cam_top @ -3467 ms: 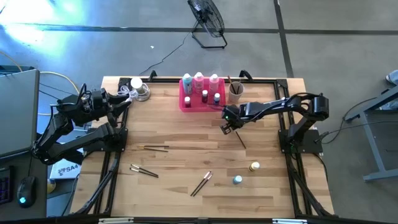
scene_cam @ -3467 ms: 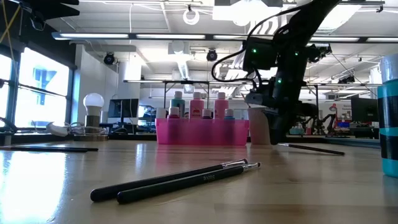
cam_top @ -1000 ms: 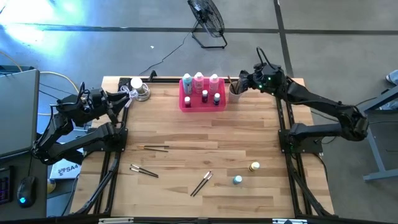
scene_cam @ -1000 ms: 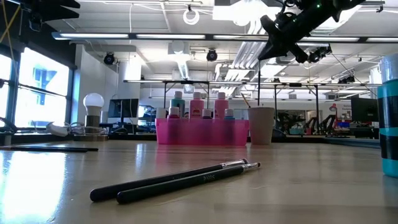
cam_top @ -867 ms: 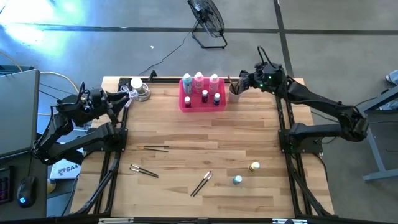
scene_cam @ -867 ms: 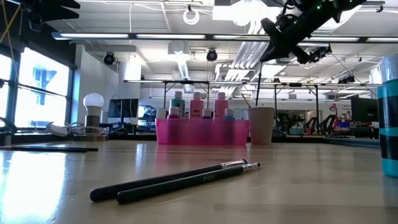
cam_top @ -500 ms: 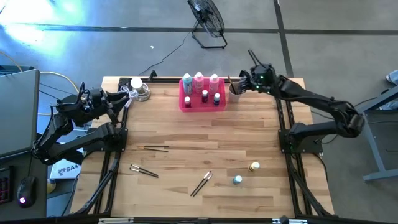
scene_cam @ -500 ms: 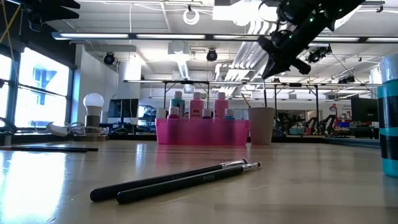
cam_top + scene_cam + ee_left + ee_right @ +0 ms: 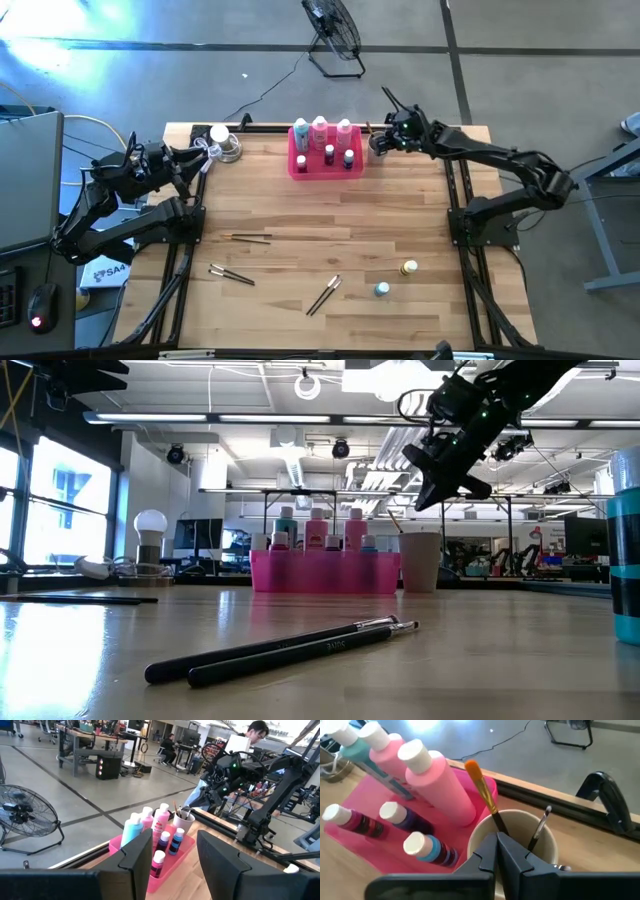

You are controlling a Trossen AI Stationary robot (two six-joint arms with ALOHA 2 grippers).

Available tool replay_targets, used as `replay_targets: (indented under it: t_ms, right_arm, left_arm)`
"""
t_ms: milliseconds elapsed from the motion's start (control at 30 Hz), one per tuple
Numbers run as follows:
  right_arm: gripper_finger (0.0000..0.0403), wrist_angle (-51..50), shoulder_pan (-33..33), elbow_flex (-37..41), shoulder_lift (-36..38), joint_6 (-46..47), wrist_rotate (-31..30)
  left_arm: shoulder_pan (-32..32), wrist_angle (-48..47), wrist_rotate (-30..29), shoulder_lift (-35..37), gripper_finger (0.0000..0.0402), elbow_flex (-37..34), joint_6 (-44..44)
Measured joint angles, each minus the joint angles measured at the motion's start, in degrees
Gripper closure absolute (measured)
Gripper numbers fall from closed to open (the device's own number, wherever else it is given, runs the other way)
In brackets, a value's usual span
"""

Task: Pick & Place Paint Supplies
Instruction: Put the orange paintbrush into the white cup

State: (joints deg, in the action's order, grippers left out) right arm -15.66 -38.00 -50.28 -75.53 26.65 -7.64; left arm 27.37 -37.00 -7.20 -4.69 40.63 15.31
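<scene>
Jaws closed: your right gripper (image 9: 496, 851) hangs just above the beige cup (image 9: 485, 832) with a paintbrush (image 9: 483, 791) rising from the cup behind its fingertips, bristles up; a 2nd brush (image 9: 539, 828) leans inside the cup. Your left gripper (image 9: 172, 851) waits part-open at the table's far-left corner, holding nothing. 3 tall bottles (image 9: 319, 131) stand in the pink tray (image 9: 298, 165). Loose brushes (image 9: 324, 294) and 2 tiny bottles (image 9: 382, 290) lie near the front.
</scene>
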Motion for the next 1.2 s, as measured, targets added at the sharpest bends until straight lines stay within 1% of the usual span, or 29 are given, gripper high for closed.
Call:
replay_targets:
  t_ms: [133,233,300,467,533,600,667,733,900,967,1033,1200]
  right_arm:
    - [0.0399,0.3,0.0,0.0,0.5,0.3,0.7]
    - [0.0399,2.3,-0.3,0.0,2.4,3.6,3.7]
    - [0.0399,4.9,-0.8,0.0,4.4,6.4,8.8]
    - [0.0399,14.9,-1.6,0.0,9.2,11.9,25.7]
    - [0.0399,19.8,-1.0,0.0,10.7,12.0,30.0]
    - [0.0399,24.1,-0.2,0.0,11.6,11.5,31.8]
    - [0.0399,27.4,0.8,0.0,12.0,10.8,31.6]
    - [0.0399,30.0,2.3,0.0,12.0,10.8,29.8]
    - [0.0399,30.3,7.0,0.0,10.8,10.7,19.7]
    - [0.0399,30.4,8.6,0.0,10.1,10.7,16.6]
    - [0.0399,30.5,9.8,0.0,9.3,10.6,15.4]
    - [0.0399,30.5,10.6,0.0,7.6,10.6,15.1]
  left_arm:
    - [0.0,0.0,0.0,0.0,0.0249,0.0,0.0]
    - [0.0,0.0,0.0,0.0,0.0249,0.0,0.0]
    - [0.0,0.0,0.0,0.0,0.0249,0.0,0.0]
    - [0.0,0.0,0.0,0.0,0.0249,0.0,0.0]
    - [0.0,0.0,0.0,0.0,0.0249,0.0,0.0]
    - [0.0,0.0,0.0,0.0,0.0249,0.0,0.0]
    - [0.0,0.0,0.0,0.0,0.0249,0.0,0.0]
    - [0.0,0.0,0.0,0.0,0.0249,0.0,0.0]
    - [0.0,0.0,0.0,0.0,0.0249,0.0,0.0]
    - [0.0,0.0,0.0,0.0,0.0249,0.0,0.0]
    - [0.0,0.0,0.0,0.0,0.0249,0.0,0.4]
    - [0.0,0.0,0.1,0.0,0.0249,0.0,1.6]
